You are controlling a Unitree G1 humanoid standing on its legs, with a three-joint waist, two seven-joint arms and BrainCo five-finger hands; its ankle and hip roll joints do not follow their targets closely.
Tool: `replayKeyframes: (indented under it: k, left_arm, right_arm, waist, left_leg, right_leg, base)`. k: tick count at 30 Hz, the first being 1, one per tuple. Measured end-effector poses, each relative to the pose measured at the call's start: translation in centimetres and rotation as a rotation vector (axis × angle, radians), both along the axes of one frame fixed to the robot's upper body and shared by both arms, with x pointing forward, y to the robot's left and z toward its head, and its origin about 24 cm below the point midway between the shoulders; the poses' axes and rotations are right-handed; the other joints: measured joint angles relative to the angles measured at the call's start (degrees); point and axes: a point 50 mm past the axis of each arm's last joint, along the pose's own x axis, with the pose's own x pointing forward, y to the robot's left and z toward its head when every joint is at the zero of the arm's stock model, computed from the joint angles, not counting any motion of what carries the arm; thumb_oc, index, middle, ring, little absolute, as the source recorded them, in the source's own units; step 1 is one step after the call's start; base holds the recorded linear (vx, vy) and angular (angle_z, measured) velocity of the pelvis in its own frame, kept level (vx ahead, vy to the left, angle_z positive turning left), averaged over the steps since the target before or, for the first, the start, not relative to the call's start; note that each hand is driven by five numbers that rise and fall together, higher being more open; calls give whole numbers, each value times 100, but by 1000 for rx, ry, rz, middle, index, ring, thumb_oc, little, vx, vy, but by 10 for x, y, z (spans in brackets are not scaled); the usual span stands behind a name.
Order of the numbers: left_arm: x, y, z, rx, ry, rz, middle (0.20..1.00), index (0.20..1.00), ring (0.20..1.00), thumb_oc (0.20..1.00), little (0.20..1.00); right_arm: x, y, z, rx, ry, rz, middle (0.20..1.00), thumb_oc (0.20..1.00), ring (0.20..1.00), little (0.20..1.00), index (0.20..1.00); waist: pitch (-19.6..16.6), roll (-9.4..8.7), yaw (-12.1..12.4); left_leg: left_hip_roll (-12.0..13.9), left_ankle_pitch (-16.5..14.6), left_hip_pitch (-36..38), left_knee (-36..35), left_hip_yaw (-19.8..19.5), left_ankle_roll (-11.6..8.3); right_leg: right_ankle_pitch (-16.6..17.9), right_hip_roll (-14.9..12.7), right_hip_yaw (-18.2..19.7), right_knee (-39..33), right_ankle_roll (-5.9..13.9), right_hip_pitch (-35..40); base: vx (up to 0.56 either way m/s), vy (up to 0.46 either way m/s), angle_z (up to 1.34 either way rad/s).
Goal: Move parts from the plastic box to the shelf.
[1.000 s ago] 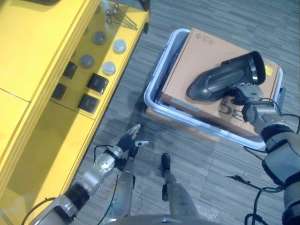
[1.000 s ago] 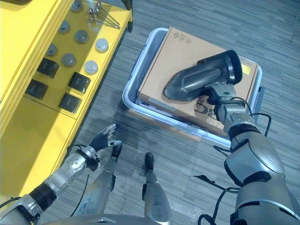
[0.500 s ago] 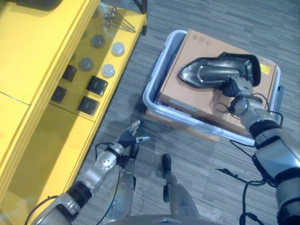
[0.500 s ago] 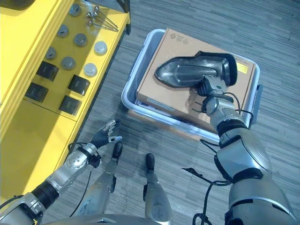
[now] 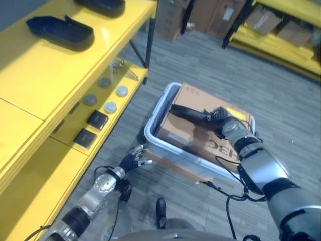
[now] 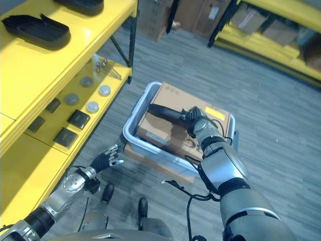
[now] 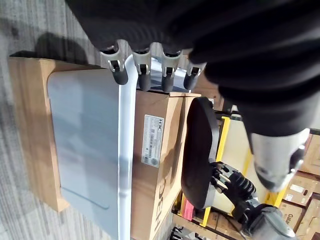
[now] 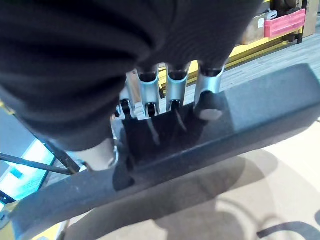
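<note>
Bright, even overhead light. The yellow shelf (image 5: 45, 65) carries a soft sheen, and the box (image 6: 131, 131) casts a dark shadow on the floor (image 5: 281, 105). Both eye views look slightly blurred. In the wrist views the near dark covers are out of focus.
</note>
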Motion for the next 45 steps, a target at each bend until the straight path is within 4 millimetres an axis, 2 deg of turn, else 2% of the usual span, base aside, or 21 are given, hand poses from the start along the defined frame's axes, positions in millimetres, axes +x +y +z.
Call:
replayKeyframes:
  k: [1,4,5,8,10,12,16,19,24,28,29,30,34,39,40,42,44,45]
  left_arm:
    - [-2,0,-2,2,13,-7,1000,1000,1000,1000,1000]
    - [-11,1,-9,0,54,-19,1000,1000,1000,1000,1000]
    - [-13,1,-10,0,63,-32,1000,1000,1000,1000,1000]
    - [-16,2,-13,3,82,-47,1000,1000,1000,1000,1000]
    - [-18,1,-14,2,92,-59,1000,1000,1000,1000,1000]
    - [-23,1,-18,4,111,-60,1000,1000,1000,1000,1000]
    - [-25,-4,-20,3,120,-74,1000,1000,1000,1000,1000]
    - [-24,-4,-20,5,116,-69,1000,1000,1000,1000,1000]
    - [-23,-1,-19,9,108,-45,1000,1000,1000,1000,1000]
    - [-21,7,-18,8,99,-2,1000,1000,1000,1000,1000]
    - [-21,9,-18,9,94,12,1000,1000,1000,1000,1000]
    - [-19,12,-17,8,88,30,1000,1000,1000,1000,1000]
    - [-9,15,-9,19,44,61,1000,1000,1000,1000,1000]
    - [4,29,4,108,-50,88,1000,1000,1000,1000,1000]
    - [7,30,6,136,-74,86,1000,1000,1000,1000,1000]
    - [15,34,15,223,-149,69,1000,1000,1000,1000,1000]
    - [23,38,25,275,-218,67,1000,1000,1000,1000,1000]
    - [29,40,35,287,-273,80,1000,1000,1000,1000,1000]
  right_arm:
    - [-3,-1,-6,3,20,-9,200,200,200,200,200]
    - [-19,-7,-33,-7,106,-30,200,200,200,200,200]
    - [-30,-16,-47,-20,164,-69,200,200,200,200,200]
    - [-40,-26,-57,-10,206,-127,200,200,200,200,200]
    - [-44,-40,-55,-11,203,-172,200,200,200,200,200]
    - [-46,-45,-54,-21,197,-190,200,200,200,200,200]
    - [-44,-55,-43,-56,162,-228,200,200,200,200,200]
    - [-42,-63,-33,-67,120,-263,200,200,200,200,200]
    - [-35,-62,-24,119,21,-335,200,200,200,200,200]
    - [-29,-52,-22,226,-33,-319,200,200,200,200,200]
    - [-26,-47,-20,236,-43,-302,322,322,322,322,322]
    - [-23,-42,-17,250,-55,-283,1000,1000,1000,1000,1000]
    - [-6,-10,-4,292,-99,-151,1000,1000,1000,1000,1000]
    - [10,38,40,302,-288,115,1000,1000,1000,1000,1000]
    - [5,44,48,306,-336,171,1000,1000,1000,1000,1000]
    - [-20,54,60,296,-460,321,1000,1000,1000,1000,1000]
    - [-40,55,61,320,-518,371,1000,1000,1000,1000,1000]
    - [-49,50,51,324,-505,361,1000,1000,1000,1000,1000]
  waist:
    - [-14,0,32]
    - [-360,4,110]
    - [-392,15,191]
    - [-421,91,252]
    - [-425,210,293]
    - [-436,364,376]
    - [-234,697,465]
    - [-109,881,517]
    - [-48,899,483]
    - [-39,888,384]
    - [-30,875,344]
    - [-15,850,314]
    - [95,710,150]
    - [290,551,-43]
    - [300,536,-86]
    - [317,495,-120]
    - [325,478,-215]
    - [336,459,-293]
  left_leg:
    - [-22,-25,121,0,11,27]
    - [-99,-30,173,-1,-17,53]
    - [-123,-16,186,0,-91,62]
    - [-142,103,0,0,-240,42]
    - [-121,134,-281,0,-351,8]
    - [-105,204,-479,1,-351,-24]
    - [-97,310,-740,0,-338,-33]
    - [-100,307,-950,0,-300,-34]
    - [-114,309,-965,0,-290,-34]
    - [-101,320,-952,0,-267,-39]
    - [-96,335,-941,1,-248,-62]
    - [-87,331,-928,1,-207,-63]
    - [-54,340,-849,2,-123,-33]
    - [4,270,-758,2,9,-64]
    - [6,236,-754,1,25,-83]
    - [7,216,-738,2,31,-78]
    - [3,214,-738,2,40,-62]
    - [-10,236,-728,0,52,-23]
  right_leg:
    - [-26,-31,3,0,10,121]
    - [-101,-64,-18,-3,25,195]
    - [-107,-73,-74,-3,29,228]
    - [-105,-52,-233,-6,23,111]
    - [-85,-35,-327,-23,37,-137]
    - [-30,-16,-331,-5,49,-341]
    - [52,-14,-313,12,35,-654]
    - [130,-30,-301,55,55,-848]
    - [148,-34,-293,9,68,-847]
    - [144,-31,-276,8,85,-841]
    - [141,-23,-265,8,78,-836]
    - [144,-20,-249,7,72,-836]
    - [151,10,-130,3,59,-801]
    - [137,50,16,3,68,-772]
    - [132,48,28,2,65,-767]
    - [121,46,30,3,46,-753]
    - [123,42,34,4,39,-754]
    - [136,31,38,4,32,-753]
  base:
    - [42,36,4]
    - [34,42,10]
    - [-23,24,20]
    - [-100,13,28]
    - [-111,12,22]
    - [-111,16,2]
    - [-84,19,-3]
    - [-9,2,-2]
    - [7,-7,-1]
    - [10,-13,-2]
    - [13,-29,-9]
    - [8,-29,-13]
    - [3,-24,-12]
    - [9,-15,-12]
    - [10,-34,-3]
    - [2,-37,2]
    - [-9,-31,-4]
    - [-26,-65,-16]
